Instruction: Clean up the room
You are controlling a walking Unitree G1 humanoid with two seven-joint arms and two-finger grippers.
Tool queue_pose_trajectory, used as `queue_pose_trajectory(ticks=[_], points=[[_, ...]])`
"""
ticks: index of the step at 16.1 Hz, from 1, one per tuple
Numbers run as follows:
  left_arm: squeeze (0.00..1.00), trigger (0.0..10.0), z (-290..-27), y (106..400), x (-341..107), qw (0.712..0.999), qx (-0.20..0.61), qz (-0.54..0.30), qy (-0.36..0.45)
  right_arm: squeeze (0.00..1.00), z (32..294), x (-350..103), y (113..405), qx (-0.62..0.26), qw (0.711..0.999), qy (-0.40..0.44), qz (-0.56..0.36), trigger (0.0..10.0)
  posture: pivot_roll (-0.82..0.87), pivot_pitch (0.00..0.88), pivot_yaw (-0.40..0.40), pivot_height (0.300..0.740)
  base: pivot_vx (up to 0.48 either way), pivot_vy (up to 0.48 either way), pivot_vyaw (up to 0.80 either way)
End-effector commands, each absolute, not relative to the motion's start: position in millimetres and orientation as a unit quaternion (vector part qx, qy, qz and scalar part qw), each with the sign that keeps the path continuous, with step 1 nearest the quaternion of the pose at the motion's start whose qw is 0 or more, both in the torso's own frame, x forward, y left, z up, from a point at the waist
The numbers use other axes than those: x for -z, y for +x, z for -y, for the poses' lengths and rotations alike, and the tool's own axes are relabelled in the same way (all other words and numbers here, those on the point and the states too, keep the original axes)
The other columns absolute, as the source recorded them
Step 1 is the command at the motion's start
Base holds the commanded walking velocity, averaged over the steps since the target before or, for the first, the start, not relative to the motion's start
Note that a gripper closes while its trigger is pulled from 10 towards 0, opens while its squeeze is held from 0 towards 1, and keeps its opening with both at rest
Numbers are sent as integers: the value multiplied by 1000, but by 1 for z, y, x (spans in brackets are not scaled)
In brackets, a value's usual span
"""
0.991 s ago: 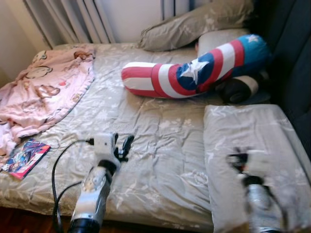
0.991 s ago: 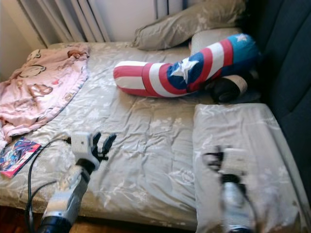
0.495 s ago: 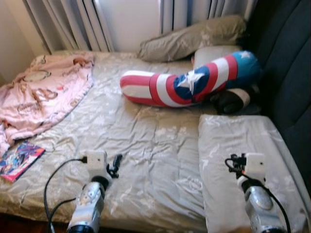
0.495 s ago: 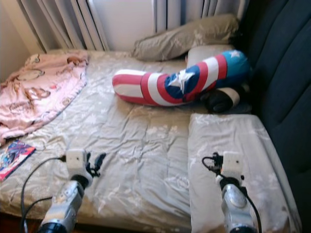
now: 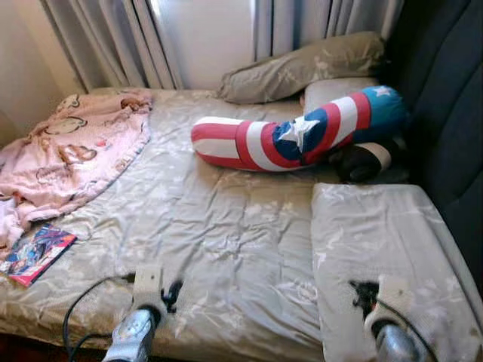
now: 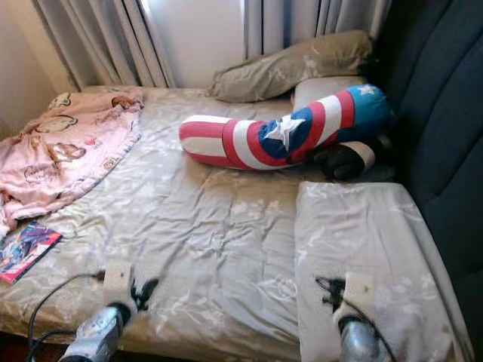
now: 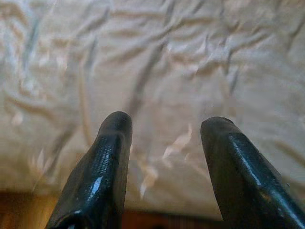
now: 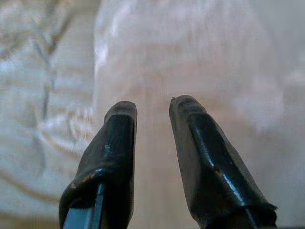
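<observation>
A bed with a grey patterned sheet lies before me. On it rest a red, white and blue star bolster, a pink cartoon blanket bunched at the left, and a colourful book near the left front corner. A grey pillow lies flat at the right front. My left gripper hovers open over the sheet's front edge with nothing between its fingers. My right gripper is open above the flat pillow, also holding nothing.
Two more grey pillows lean at the head of the bed under the curtains. A dark round cushion sits by the bolster. A dark upholstered headboard runs along the right. Wooden floor shows below the bed's edge.
Both arms have drawn back and down toward me, so the grippers sit lower in the eye views. The camera has tilted up a little, showing more curtain.
</observation>
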State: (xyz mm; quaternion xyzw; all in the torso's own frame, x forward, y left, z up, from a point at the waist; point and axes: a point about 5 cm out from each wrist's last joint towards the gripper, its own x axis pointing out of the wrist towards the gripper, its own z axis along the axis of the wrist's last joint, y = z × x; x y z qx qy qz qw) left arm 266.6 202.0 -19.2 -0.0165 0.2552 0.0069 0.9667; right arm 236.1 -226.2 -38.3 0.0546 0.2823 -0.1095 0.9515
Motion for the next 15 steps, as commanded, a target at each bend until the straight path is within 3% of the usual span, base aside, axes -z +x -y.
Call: queue_pose_trajectory(ticks=[1,4,9,15], points=[[0,10000,-206,257,29,957,-17,-290,-8,0,222,48,226,114,941,60,-312,10000,-52,30,45,740,0,0,0],[0,10000,-205,242,42,946,-27,-322,-11,0,210,54,222,94,938,69,-326,10000,-60,12,42,740,0,0,0],[0,10000,-210,216,60,925,-37,-378,2,0,211,74,191,90,913,31,-396,10000,-64,0,36,740,0,0,0],[0,10000,-210,210,64,920,-43,-390,-1,0,205,86,170,70,897,10,-436,10000,-53,10,33,740,0,42,0]])
